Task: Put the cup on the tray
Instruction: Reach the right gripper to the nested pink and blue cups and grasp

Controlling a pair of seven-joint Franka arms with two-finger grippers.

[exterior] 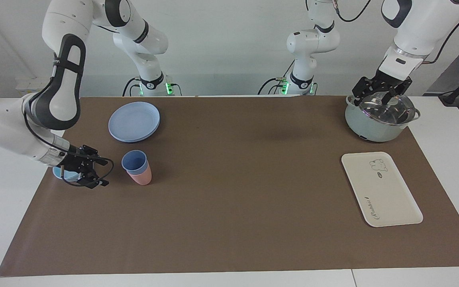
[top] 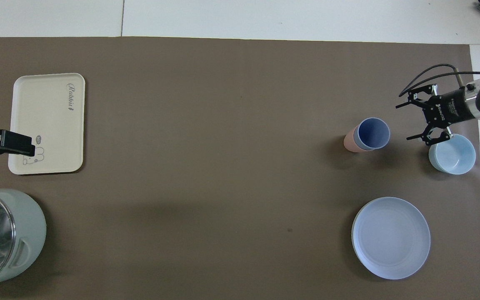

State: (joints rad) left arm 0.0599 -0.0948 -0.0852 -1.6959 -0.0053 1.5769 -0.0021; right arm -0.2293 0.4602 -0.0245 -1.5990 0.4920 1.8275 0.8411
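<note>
The right gripper (exterior: pixel 94 172) hangs low at the right arm's end of the brown paper-like mat (exterior: pixel 229 223), fingers spread and holding nothing. Just beside its tips, toward the table's middle, the small tapered periwinkle-blue plastic cup (exterior: pixel 134 162) stands nested in a pink cup (exterior: pixel 142 176) of like shape. A glossy light-blue bowl (top: pixel 451 153) sits partly under the gripper. The left gripper (exterior: pixel 381 92) waits high up beside a pale-green lidded pot (exterior: pixel 377 123); I cannot tell its grip. The flat cream-white rounded tray (exterior: pixel 389 199) lies near that pot, well apart from the cup.

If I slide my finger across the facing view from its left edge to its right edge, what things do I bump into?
Bowl → right gripper → plates, cup nested in pink cup → pot, left gripper, tray.
</note>
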